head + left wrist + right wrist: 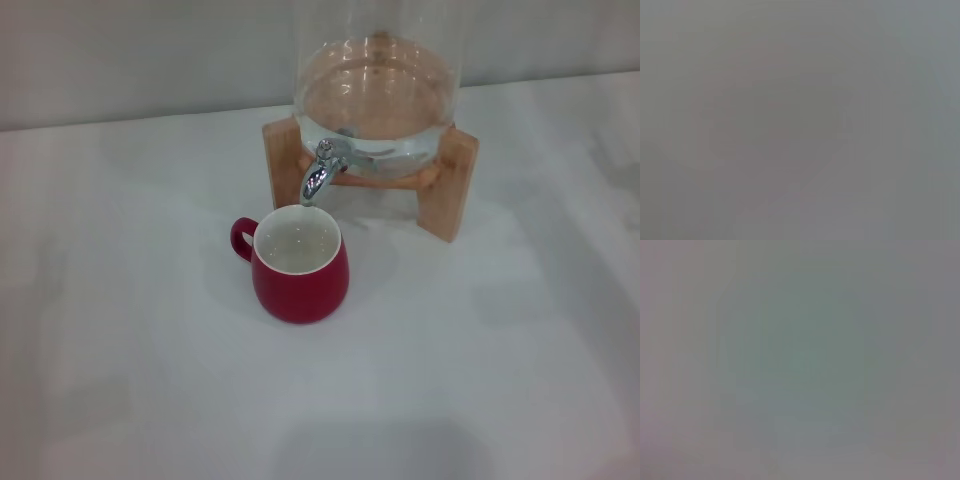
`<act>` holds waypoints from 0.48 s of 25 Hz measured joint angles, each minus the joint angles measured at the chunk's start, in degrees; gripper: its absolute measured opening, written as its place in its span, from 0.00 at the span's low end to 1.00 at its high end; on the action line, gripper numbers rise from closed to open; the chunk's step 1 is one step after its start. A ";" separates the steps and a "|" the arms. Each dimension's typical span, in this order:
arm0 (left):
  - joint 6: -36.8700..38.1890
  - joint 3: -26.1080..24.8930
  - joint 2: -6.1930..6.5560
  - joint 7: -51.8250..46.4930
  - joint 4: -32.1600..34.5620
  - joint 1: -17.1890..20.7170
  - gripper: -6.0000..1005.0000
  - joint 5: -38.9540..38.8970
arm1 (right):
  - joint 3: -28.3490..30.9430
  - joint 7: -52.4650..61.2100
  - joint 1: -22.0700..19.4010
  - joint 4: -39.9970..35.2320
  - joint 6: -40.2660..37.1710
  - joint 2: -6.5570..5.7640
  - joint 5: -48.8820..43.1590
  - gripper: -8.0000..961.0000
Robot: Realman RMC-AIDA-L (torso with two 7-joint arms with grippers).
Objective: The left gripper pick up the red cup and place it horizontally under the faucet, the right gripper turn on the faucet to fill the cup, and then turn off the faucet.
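Observation:
In the head view the red cup (299, 268) stands upright on the white table, its cream inside facing up and its loop handle pointing left. Its rim sits just below the spout of the chrome faucet (319, 172), which juts from the front of the clear glass dispenser (378, 80) on its wooden stand (448, 180). Neither gripper shows in the head view. Both wrist views show only a plain grey blur with nothing recognisable in it.
The white table (130, 350) stretches around the cup and the stand. A pale wall runs along the back behind the dispenser.

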 joint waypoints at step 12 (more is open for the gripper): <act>0.85 0.00 0.00 -0.02 -0.31 0.60 0.88 -1.46 | -0.67 -0.58 -0.02 2.29 -0.60 0.00 2.31 0.82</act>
